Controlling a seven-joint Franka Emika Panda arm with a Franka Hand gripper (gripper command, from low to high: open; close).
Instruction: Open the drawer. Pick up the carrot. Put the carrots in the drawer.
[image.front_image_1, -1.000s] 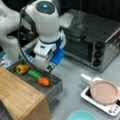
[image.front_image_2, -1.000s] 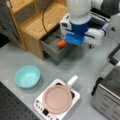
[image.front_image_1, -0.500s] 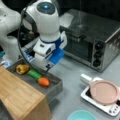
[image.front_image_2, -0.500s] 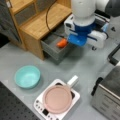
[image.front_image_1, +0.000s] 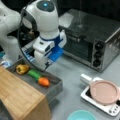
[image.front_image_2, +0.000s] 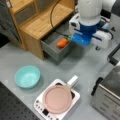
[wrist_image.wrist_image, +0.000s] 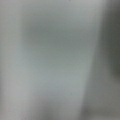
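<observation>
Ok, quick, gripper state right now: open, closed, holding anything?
Gripper: above the open drawer, jaws hidden, so open or closed cannot be told. The carrot lies in the drawer, not held.

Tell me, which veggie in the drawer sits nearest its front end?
The orange carrot. The green one lies behind it, the yellow one farthest back in the drawer.

Both front views looked down from opposite sides onto the same desk (image.front_image_1: 72, 75), sharing the open drawer (image.front_image_2: 53, 48), toaster oven (image.front_image_1: 95, 40) and pink pan (image.front_image_2: 57, 98), while the wrist view faced only a close grey blur.
</observation>
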